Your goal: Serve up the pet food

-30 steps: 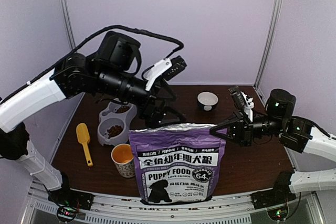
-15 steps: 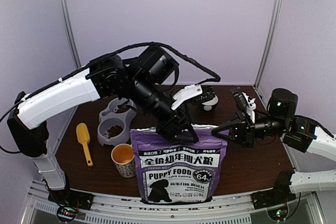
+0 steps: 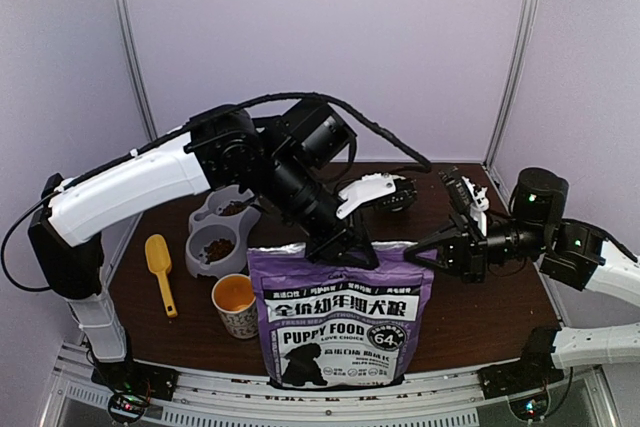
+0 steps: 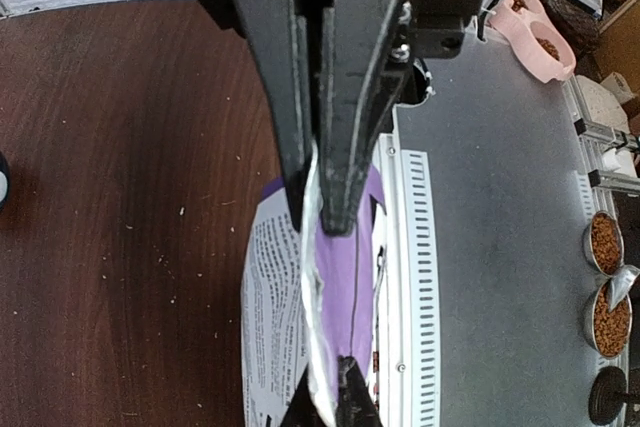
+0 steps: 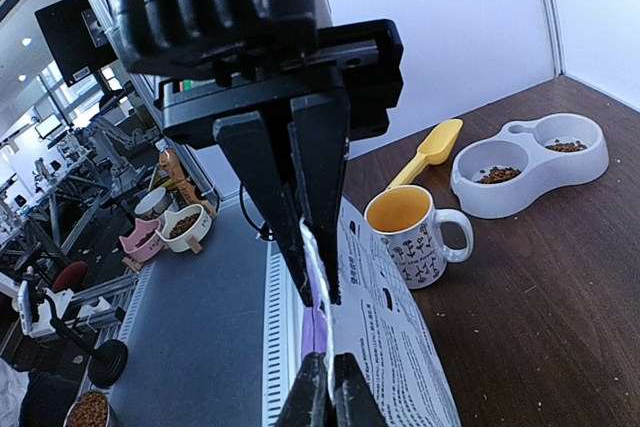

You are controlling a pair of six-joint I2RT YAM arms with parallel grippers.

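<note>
The purple puppy food bag [image 3: 340, 317] stands upright at the table's near edge. My left gripper [image 3: 345, 249] reaches down from above and is shut on the bag's silver top edge near its middle. Its fingertips [image 4: 345, 397] pinch that edge. My right gripper [image 3: 418, 252] is shut on the same edge at the right corner [image 5: 328, 387]. In the right wrist view the left gripper [image 5: 318, 267] clamps the edge just ahead. The bag's mouth is pressed flat, so its contents are hidden. Brown pet food [image 3: 215, 245] lies in a grey double bowl [image 3: 195, 259].
An orange-lined mug [image 3: 235, 305] stands just left of the bag. A yellow scoop [image 3: 160, 269] lies further left. A small dark bowl [image 3: 404, 197] sits at the back right, partly hidden by the left wrist. The table's front rail [image 4: 410, 247] runs right beside the bag.
My left arm came down to the bag's top edge, and its jaws closed on it. The right gripper kept its hold on the corner.
</note>
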